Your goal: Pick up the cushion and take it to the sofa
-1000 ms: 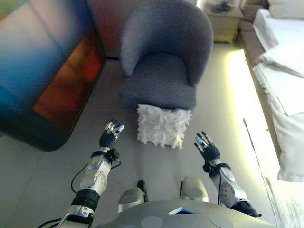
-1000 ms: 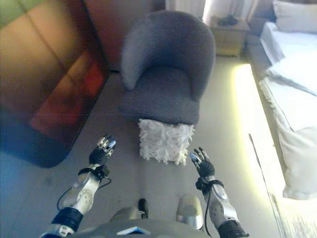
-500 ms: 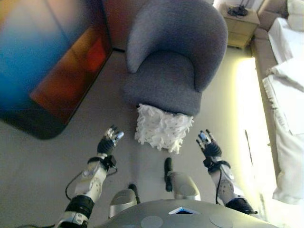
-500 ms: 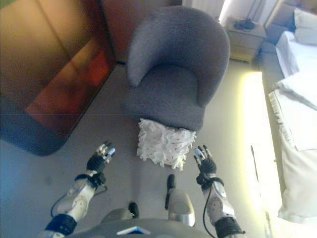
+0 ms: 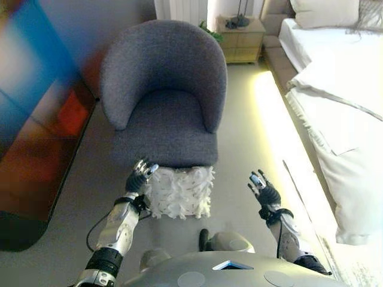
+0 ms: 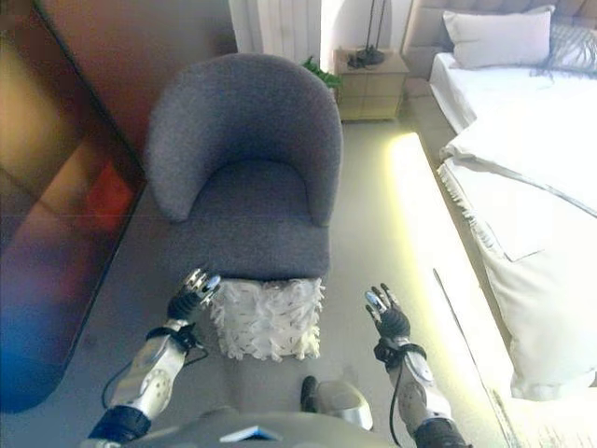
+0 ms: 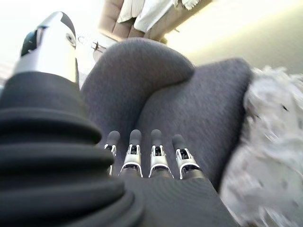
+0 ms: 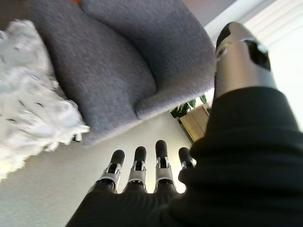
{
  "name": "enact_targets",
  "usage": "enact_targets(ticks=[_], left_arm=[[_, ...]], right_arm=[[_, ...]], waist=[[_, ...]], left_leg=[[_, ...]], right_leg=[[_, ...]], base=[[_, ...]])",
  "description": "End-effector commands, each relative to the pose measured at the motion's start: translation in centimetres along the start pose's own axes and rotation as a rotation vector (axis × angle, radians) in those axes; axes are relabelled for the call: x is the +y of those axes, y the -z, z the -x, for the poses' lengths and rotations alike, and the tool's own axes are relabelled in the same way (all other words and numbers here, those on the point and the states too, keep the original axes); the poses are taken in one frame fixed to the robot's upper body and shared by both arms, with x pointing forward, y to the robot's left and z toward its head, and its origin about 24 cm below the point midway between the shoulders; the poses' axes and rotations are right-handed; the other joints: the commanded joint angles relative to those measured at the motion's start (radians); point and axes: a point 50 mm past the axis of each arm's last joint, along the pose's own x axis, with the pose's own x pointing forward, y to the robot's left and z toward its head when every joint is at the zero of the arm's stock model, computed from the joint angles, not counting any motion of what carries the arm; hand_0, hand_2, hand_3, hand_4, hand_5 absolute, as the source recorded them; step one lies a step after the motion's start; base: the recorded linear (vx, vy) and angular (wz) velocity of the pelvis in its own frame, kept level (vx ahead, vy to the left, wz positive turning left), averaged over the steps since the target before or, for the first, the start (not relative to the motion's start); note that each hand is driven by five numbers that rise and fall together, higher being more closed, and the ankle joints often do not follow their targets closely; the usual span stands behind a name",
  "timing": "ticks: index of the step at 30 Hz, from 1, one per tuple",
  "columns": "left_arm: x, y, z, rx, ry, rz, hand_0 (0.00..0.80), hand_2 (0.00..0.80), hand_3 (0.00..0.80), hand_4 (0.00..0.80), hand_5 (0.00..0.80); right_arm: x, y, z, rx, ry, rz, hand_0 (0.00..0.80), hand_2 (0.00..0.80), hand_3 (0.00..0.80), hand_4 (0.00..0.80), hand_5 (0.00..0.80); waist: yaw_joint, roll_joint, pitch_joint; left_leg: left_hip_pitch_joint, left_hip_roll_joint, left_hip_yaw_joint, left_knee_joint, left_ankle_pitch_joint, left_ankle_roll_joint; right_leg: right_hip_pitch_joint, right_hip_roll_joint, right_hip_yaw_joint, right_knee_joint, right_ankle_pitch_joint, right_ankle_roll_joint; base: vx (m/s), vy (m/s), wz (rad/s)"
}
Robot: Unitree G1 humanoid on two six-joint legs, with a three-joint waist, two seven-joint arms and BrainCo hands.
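Observation:
A white shaggy cushion leans upright on the floor against the front of a grey tub armchair. My left hand is open, raised just left of the cushion's upper left corner, close to it. My right hand is open, raised a hand's width or more to the right of the cushion. Both hands are empty. The left wrist view shows the cushion beside the chair seat. The right wrist view shows the cushion and the chair.
A bed with white bedding runs along the right, with a lit strip of floor beside it. A dark glossy cabinet stands at the left. A wooden nightstand stands behind the chair.
The camera has shifted: the chair and cushion now sit further left and the bed shows more. The cushion now lies closer to my left hand. Both hands stay open and raised.

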Motion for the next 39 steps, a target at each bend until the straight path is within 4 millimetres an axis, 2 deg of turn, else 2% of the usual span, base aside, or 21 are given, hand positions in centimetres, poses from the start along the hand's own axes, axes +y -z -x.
enact_targets(ticks=[1, 4, 7, 11, 15, 23, 26, 29, 30, 34, 36, 37, 39], left_arm=[[0.8, -2.5, 0.0, -0.121, -0.038, 0.025, 0.0, 0.0, 0.0, 0.0, 0.0], [1.9, -2.5, 0.5, -0.126, -0.065, 0.045, 0.0, 0.0, 0.0, 0.0, 0.0], [2.7, -2.2, 0.8, -0.122, -0.074, 0.05, 0.0, 0.0, 0.0, 0.0, 0.0], [2.9, -2.4, 0.5, -0.126, -0.078, 0.052, 0.0, 0.0, 0.0, 0.0, 0.0], [2.8, -2.8, 0.1, -0.147, -0.089, 0.065, 0.0, 0.0, 0.0, 0.0, 0.0], [3.2, -2.0, 0.8, -0.126, -0.097, 0.058, 0.0, 0.0, 0.0, 0.0, 0.0], [3.6, -1.5, 1.3, -0.117, -0.112, 0.077, 0.0, 0.0, 0.0, 0.0, 0.0], [3.4, -1.1, 1.6, -0.107, -0.092, 0.071, 0.0, 0.0, 0.0, 0.0, 0.0], [3.4, -1.1, 1.6, -0.102, -0.089, 0.059, 0.0, 0.0, 0.0, 0.0, 0.0], [3.6, -1.2, 1.1, -0.085, -0.101, -0.046, 0.0, 0.0, 0.0, 0.0, 0.0], [3.7, -0.9, 0.9, -0.065, -0.107, -0.101, 0.0, 0.0, 0.0, 0.0, 0.0], [3.9, -0.7, 0.7, -0.05, -0.102, -0.129, 0.0, 0.0, 0.0, 0.0, 0.0], [4.0, -0.3, 0.4, -0.029, -0.101, -0.151, 0.0, 0.0, 0.0, 0.0, 0.0]], right_arm=[[2.1, -2.4, -1.1, -0.092, -0.11, 0.034, 0.0, 0.0, 0.0, 0.0, 0.0], [2.6, -2.6, -1.1, -0.1, -0.145, 0.04, 0.0, 0.0, 0.0, 0.0, 0.0], [2.6, -2.8, -1.0, -0.11, -0.156, 0.047, 0.0, 0.0, 0.0, 0.0, 0.0], [2.5, -2.8, -0.8, -0.11, -0.157, 0.062, 0.0, 0.0, 0.0, 0.0, 0.0], [2.4, -2.3, -0.4, -0.1, -0.165, 0.061, 0.0, 0.0, 0.0, 0.0, 0.0], [3.0, -1.9, -0.5, -0.076, -0.185, 0.056, 0.0, 0.0, 0.0, 0.0, 0.0], [3.3, -1.8, -0.5, -0.061, -0.211, 0.097, 0.0, 0.0, 0.0, 0.0, 0.0], [3.3, -1.8, -0.7, -0.038, -0.213, 0.136, 0.0, 0.0, 0.0, 0.0, 0.0], [3.2, -1.7, -0.8, -0.034, -0.206, 0.147, 0.0, 0.0, 0.0, 0.0, 0.0], [3.3, -1.6, -1.3, -0.02, -0.197, 0.177, 0.0, 0.0, 0.0, 0.0, 0.0], [3.4, -1.5, -1.5, -0.016, -0.197, 0.178, 0.0, 0.0, 0.0, 0.0, 0.0], [3.2, -1.4, -1.4, -0.017, -0.19, 0.176, 0.0, 0.0, 0.0, 0.0, 0.0], [3.1, -1.3, -1.4, -0.018, -0.171, 0.173, 0.0, 0.0, 0.0, 0.0, 0.0]], waist=[[0.046, -0.027, 0.037], [0.073, -0.02, 0.046], [0.074, -0.003, 0.043], [0.043, 0.026, 0.032], [0.023, 0.043, 0.022], [0.042, 0.048, 0.025], [0.063, 0.047, 0.029], [0.082, 0.051, 0.045], [0.086, 0.052, 0.047], [0.097, 0.065, 0.05], [0.099, 0.068, 0.047], [0.094, 0.072, 0.044], [0.089, 0.079, 0.044]], left_leg=[[-0.045, -0.025, -0.039, -0.181, 0.11, 0.083], [-0.042, -0.014, -0.135, -0.419, 0.164, 0.058], [0.002, 0.005, -0.17, -0.526, 0.16, 0.037], [0.064, 0.014, -0.128, -0.561, 0.124, 0.021], [0.097, 0.011, -0.089, -0.602, 0.108, 0.018], [0.098, 0.008, -0.096, -0.596, 0.117, 0.012], [0.083, -0.001, -0.092, -0.552, 0.111, 0.017], [0.041, 0.017, -0.036, -0.448, 0.135, 0.006], [0.038, 0.018, -0.03, -0.447, 0.133, 0.006], [0.05, 0.005, -0.037, -0.51, 0.123, 0.012], [0.072, -0.009, -0.027, -0.552, 0.075, 0.021], [0.09, -0.013, -0.002, -0.586, 0.053, 0.025], [0.103, -0.027, 0.002, -0.619, 0.036, 0.034]], right_leg=[[0.061, 0.011, 0.151, -0.083, 0.066, 0.101], [0.082, 0.011, 0.204, -0.075, 0.039, 0.129], [0.088, -0.008, 0.222, -0.059, 0.02, 0.151], [0.07, -0.027, 0.214, -0.041, 0.012, 0.168], [0.06, -0.036, 0.199, -0.041, 0.011, 0.171], [0.064, -0.033, 0.16, -0.037, -0.002, 0.157], [0.059, -0.044, 0.115, -0.022, -0.016, 0.15], [0.071, -0.061, 0.042, -0.002, -0.031, 0.138], [0.078, -0.064, 0.032, 0.003, -0.035, 0.139], [0.091, -0.069, 0.019, 0.033, -0.063, 0.146], [0.089, -0.089, 0.002, 0.051, -0.073, 0.159], [0.087, -0.101, -0.014, 0.063, -0.076, 0.169], [0.075, -0.121, -0.022, 0.092, -0.078, 0.184]], base=[[0.155, 0.149, -0.53], [0.162, 0.155, -0.73], [0.166, 0.135, -0.52], [0.128, 0.099, -0.42], [0.114, 0.062, 0.07], [0.062, -0.03, 0.03], [0.002, -0.044, 0.0], [0.008, 0.008, -0.08], [0.062, 0.052, -0.05], [0.097, 0.124, 0.19], [0.09, 0.188, 0.22], [0.082, 0.208, 0.19], [0.07, 0.228, 0.3]])
